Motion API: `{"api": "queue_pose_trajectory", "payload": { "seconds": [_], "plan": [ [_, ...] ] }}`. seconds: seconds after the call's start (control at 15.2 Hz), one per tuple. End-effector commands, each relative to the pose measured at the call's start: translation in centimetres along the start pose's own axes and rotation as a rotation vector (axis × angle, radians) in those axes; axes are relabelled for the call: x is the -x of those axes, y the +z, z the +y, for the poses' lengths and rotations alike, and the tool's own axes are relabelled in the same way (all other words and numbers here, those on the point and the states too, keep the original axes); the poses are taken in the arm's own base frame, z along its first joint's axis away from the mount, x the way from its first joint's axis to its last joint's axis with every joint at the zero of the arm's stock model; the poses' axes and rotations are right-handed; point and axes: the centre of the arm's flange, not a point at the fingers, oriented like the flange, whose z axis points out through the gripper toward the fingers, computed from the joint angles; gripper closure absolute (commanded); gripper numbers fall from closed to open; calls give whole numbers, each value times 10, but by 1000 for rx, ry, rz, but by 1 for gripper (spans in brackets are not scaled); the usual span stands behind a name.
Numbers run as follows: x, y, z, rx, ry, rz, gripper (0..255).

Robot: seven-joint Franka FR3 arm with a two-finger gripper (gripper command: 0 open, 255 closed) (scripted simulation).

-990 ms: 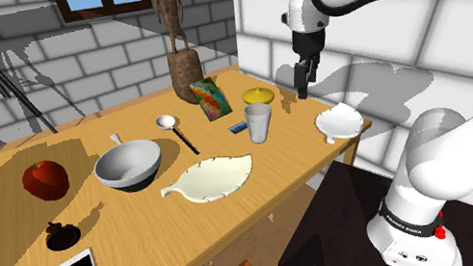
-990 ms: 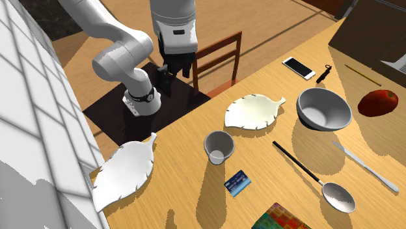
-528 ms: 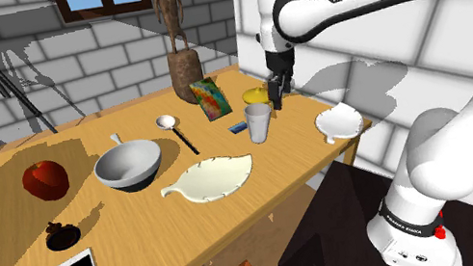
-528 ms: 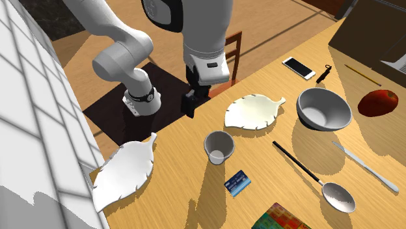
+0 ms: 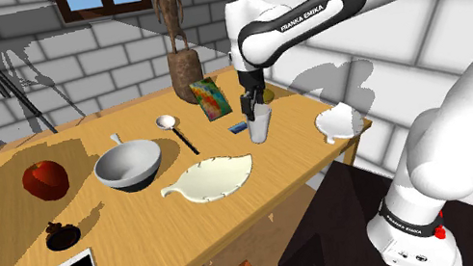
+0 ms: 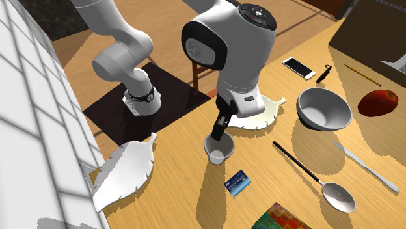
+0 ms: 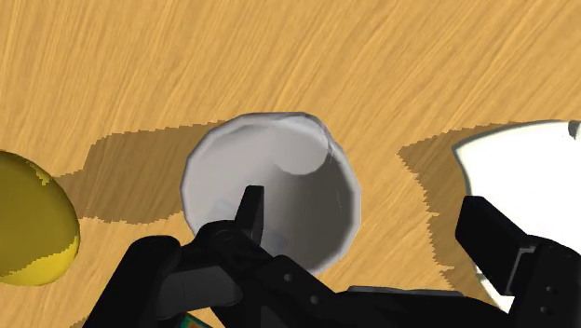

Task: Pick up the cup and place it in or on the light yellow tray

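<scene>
A pale grey cup (image 5: 260, 127) (image 6: 219, 149) (image 7: 272, 182) stands upright on the wooden table. My black gripper (image 5: 251, 107) (image 6: 220, 129) (image 7: 372, 233) hangs open just above it, holding nothing. One finger (image 7: 249, 210) is over the cup's mouth; the other finger (image 7: 493, 238) is outside its rim. The light yellow leaf-shaped tray (image 5: 208, 178) (image 6: 259, 112) lies on the table beside the cup, toward the grey bowl, partly behind the arm in the second exterior view.
A white leaf tray (image 5: 338, 121) (image 6: 123, 172) sits at the table's corner. Close to the cup are a blue card (image 5: 238, 127) (image 6: 237, 183), a yellow object (image 5: 258, 93) (image 7: 28, 224) and a colourful book (image 5: 211, 98). Farther off are a grey bowl (image 5: 128, 164), spoon (image 5: 176, 130) and apple (image 5: 45, 177).
The arm has swung in from the table's edge near the white leaf tray to over the cup and come down. The fingers stayed open; nothing on the table moved.
</scene>
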Motion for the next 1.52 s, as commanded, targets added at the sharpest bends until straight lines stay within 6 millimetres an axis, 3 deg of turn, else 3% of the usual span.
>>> {"api": "queue_pose_trajectory", "payload": {
  "seconds": [0.0,0.46,0.99,1.06,1.45],
  "plan": [
    [-10,10,0,3,-7,1,0],
    [-10,50,0,3,-7,1,0],
    [-10,50,0,3,-7,1,0],
    [-10,50,0,3,-7,1,255],
    [-10,50,0,3,-7,1,255]
  ]
}}
